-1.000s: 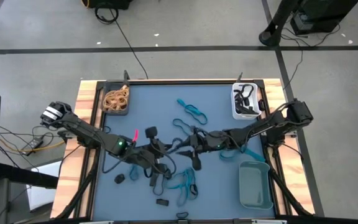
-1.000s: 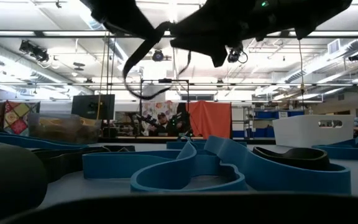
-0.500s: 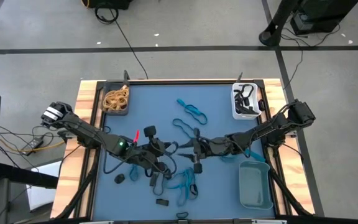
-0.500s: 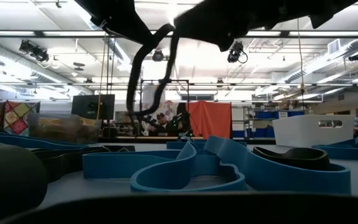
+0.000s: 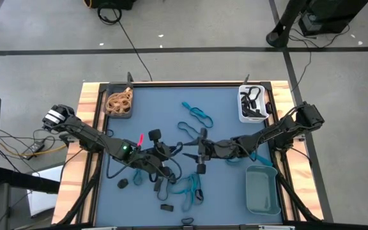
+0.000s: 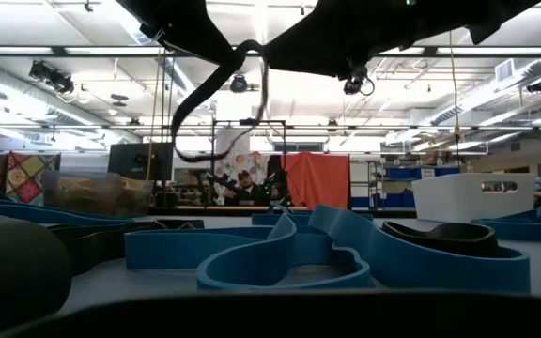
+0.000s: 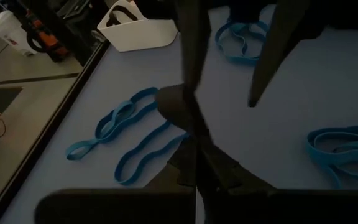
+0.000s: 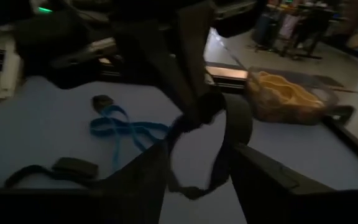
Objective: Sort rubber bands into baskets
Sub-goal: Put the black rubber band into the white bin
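Black rubber band [image 8: 219, 146] hangs pinched in closed left end effector [image 5: 171, 152], before right end effector [image 5: 200, 152], which is open.

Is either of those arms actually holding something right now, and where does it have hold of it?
Both grippers, left and right, meet at a black rubber band lifted off the table. The left one grips it, at its fingertips; the right one is open.

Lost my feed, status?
Left claw shut on black band. Right claw at it mid-table, open. Loose bands around.
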